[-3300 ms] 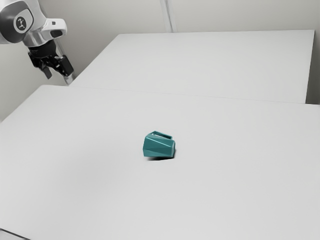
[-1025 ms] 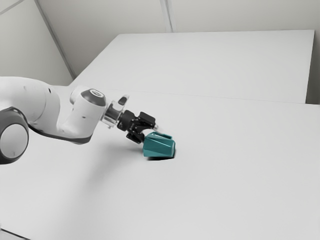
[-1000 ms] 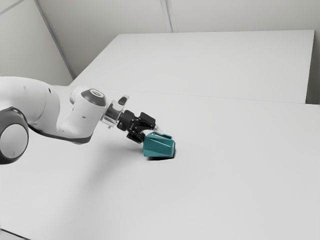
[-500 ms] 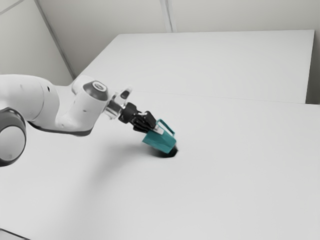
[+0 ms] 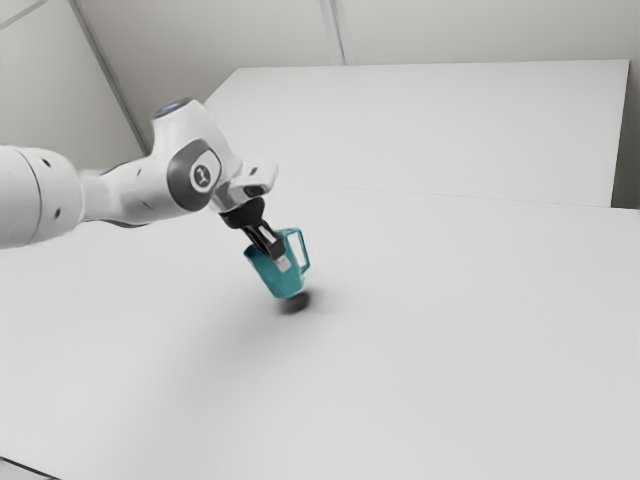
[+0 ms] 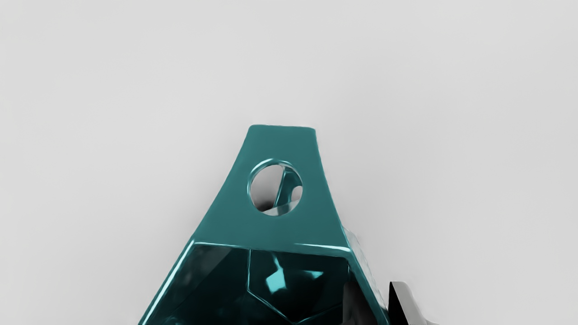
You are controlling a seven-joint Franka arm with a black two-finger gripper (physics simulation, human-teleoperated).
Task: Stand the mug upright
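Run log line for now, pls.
gripper: shut on teal mug by its wall | pose: tilted, appears just off table | handle: toward exterior view's right | upright: not yet

The white arm (image 5: 130, 195) enters from the exterior view's left and bends down over the white bench (image 5: 430, 340). Its black end effector (image 5: 281, 262) points downward, gripping the teal mug (image 5: 279, 279) by its side, a pale fingertip (image 5: 283, 265) against the outer wall. The mug leans, mouth up toward the exterior view's left, base lower and toward its right, handle (image 5: 304, 249) on the exterior view's right. It hangs just above the bench, short of the far edge, with a dark shadow (image 5: 295, 303) below. Beyond that edge lies a second white surface (image 5: 420, 130), backed by a pale wall (image 5: 480, 30).
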